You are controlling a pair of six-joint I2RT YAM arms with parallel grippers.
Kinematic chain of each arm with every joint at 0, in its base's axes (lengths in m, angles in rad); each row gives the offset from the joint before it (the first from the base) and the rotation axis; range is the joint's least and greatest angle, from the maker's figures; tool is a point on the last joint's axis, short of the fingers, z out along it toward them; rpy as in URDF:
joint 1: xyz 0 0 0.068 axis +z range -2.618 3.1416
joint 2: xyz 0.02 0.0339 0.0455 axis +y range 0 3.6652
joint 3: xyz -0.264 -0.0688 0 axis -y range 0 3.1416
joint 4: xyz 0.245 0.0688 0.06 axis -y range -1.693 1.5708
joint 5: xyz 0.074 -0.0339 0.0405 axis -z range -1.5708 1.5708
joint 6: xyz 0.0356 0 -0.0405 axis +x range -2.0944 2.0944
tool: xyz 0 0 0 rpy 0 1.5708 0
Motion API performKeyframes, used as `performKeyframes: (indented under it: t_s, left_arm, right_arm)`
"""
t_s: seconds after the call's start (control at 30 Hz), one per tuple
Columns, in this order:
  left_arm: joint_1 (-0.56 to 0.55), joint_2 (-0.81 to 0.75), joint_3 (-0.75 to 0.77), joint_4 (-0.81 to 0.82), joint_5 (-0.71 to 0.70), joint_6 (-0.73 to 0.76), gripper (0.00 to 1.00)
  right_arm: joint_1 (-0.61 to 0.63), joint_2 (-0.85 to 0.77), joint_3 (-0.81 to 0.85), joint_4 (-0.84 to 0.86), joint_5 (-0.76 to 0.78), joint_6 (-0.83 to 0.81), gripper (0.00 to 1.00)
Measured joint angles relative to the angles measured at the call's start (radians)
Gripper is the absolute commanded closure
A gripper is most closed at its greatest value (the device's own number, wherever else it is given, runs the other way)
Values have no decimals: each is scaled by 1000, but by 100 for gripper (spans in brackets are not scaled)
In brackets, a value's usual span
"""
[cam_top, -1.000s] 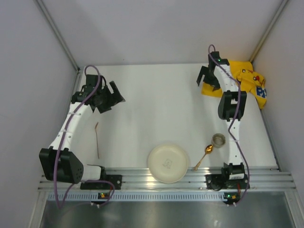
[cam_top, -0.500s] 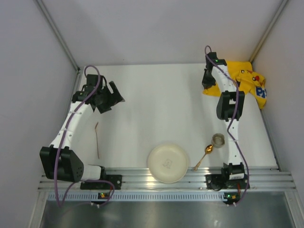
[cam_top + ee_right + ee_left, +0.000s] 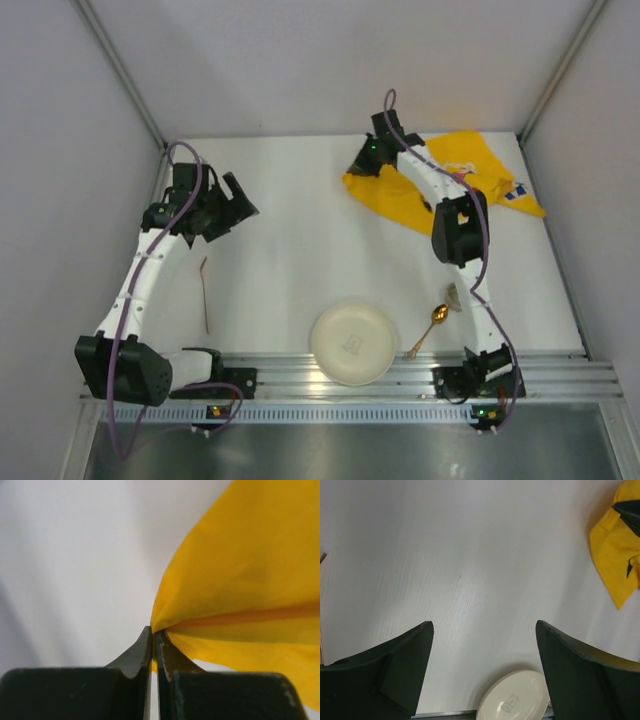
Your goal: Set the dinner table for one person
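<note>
Pinching a fold of the yellow cloth [image 3: 240, 580], the right claw [image 3: 153, 632] is squeezed tight on it. The left claw [image 3: 484, 625] hangs wide apart over the dinner table [image 3: 470, 555].

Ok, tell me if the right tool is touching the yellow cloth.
Touching. The right wrist view shows the right tool pinching a fold of the yellow cloth.

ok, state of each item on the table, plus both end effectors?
left end effector: open, empty.
right end effector: shut on the yellow cloth's edge.
yellow cloth: pinched at one edge, partly spread.
plate: upright, empty.
gold spoon: lying flat, right of the plate.
thin stick: lying flat, ungripped.
small cup: mostly hidden by the right arm, can't tell.
</note>
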Motion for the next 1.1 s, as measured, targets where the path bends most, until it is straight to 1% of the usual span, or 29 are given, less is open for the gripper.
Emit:
performKeyframes:
  t_s: [0.03,0.07,0.1,0.2,0.27,0.33,0.37,0.4,0.47,0.53,0.63,0.77,0.83,0.93,1.1]
  left_arm:
    - [0,-5,0,0,0,0,12]
    - [0,-7,0,0,0,1,12]
    - [0,-7,0,0,1,4,12]
    - [0,-5,7,-14,2,16,12]
    - [0,-2,20,-23,3,27,11]
    - [0,3,34,-24,9,39,11]
    - [0,4,37,-24,12,43,11]
    - [0,5,39,-24,17,46,11]
    - [0,12,38,-23,34,53,11]
    - [-3,32,35,-19,55,58,12]
    - [-17,80,16,-18,61,60,12]
    - [-31,157,-23,-28,59,63,15]
    - [-32,178,-47,-29,59,63,15]
    - [-32,183,-66,-41,63,64,15]
    - [-32,183,-55,-45,61,68,15]
  right_arm:
    - [50,-14,-24,112,-41,81,91]
    - [89,-16,-23,202,-77,148,31]
    - [123,-14,-18,303,-109,219,1]
    - [216,79,146,591,-192,442,0]
    - [234,94,167,741,-224,550,0]
    - [220,59,90,848,-238,591,0]
    - [206,26,18,875,-245,600,0]
    - [185,-26,-87,908,-251,595,0]
    - [134,-123,-277,919,-257,570,0]
    - [76,-220,-447,902,-261,531,0]
    - [-10,-339,-615,844,-260,452,0]
    - [-93,-469,-739,753,-236,332,0]
    - [-98,-496,-748,719,-228,282,0]
    - [-76,-485,-701,625,-218,192,0]
    - [-36,-318,-444,344,-102,53,0]
